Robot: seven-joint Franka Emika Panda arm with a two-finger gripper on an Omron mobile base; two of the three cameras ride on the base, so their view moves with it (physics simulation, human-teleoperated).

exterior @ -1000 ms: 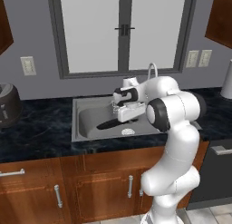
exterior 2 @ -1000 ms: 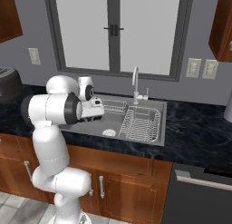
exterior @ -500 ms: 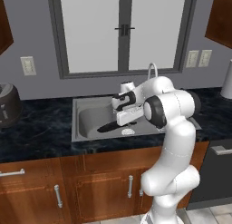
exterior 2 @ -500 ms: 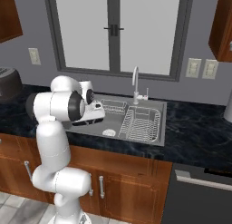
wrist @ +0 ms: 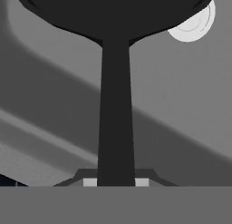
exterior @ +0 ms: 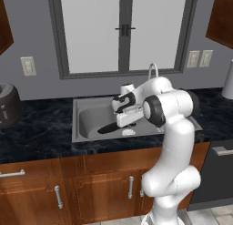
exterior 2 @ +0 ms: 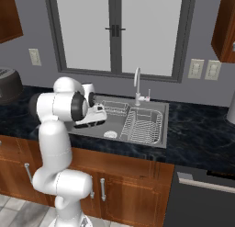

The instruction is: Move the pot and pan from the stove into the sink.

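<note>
The black pan (exterior: 109, 127) hangs low inside the steel sink (exterior: 88, 115), its round body pointing left. My gripper (exterior: 124, 120) is shut on its long thin handle (wrist: 115, 105). In the hand view the handle runs up from between my fingertips (wrist: 89, 182) to the pan's dark body (wrist: 113, 10). The sink's white drain (wrist: 194, 22) shows just past the pan. In the right base view the gripper (exterior 2: 93, 122) sits over the left basin of the sink (exterior 2: 114, 139), near the drain (exterior 2: 110, 134). The pot and the stove are out of view.
A gooseneck faucet (exterior: 153, 70) rises behind the sink. A wire dish rack (exterior 2: 144, 125) fills the right basin. A dark round appliance (exterior: 7, 105) stands on the black counter at far left. A dishwasher front (exterior: 218, 174) is at lower right.
My gripper has come down slightly, while the pan has stayed in the sink basin. The grip is unchanged.
</note>
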